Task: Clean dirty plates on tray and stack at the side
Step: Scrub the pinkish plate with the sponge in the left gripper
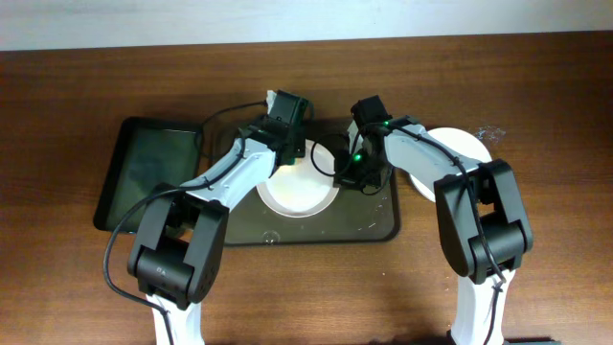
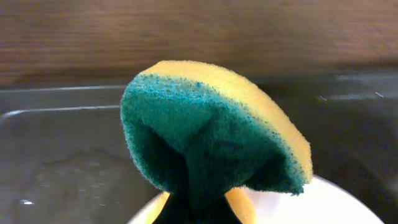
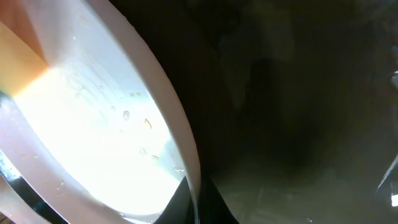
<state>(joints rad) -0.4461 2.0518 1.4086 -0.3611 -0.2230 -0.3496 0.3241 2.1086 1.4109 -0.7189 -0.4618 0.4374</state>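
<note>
A white plate [image 1: 299, 195] lies on the large dark tray [image 1: 375, 226]. My left gripper [image 1: 287, 151] is shut on a green-and-yellow sponge [image 2: 211, 140] and holds it over the plate's far rim; in the left wrist view the plate [image 2: 329, 205] shows just under the sponge. My right gripper [image 1: 360, 174] is shut on the plate's right rim [image 3: 180, 155], with one finger on each side of it [image 3: 194, 205]. The plate's inside [image 3: 93, 137] is wet with a few small yellowish specks. White plates [image 1: 462, 153] sit at the right, off the tray, partly hidden by my right arm.
A smaller black tray [image 1: 144, 172] stands to the left of the large tray with nothing on it. The wooden table [image 1: 556, 268] extends all round. A pale wall edge runs along the back.
</note>
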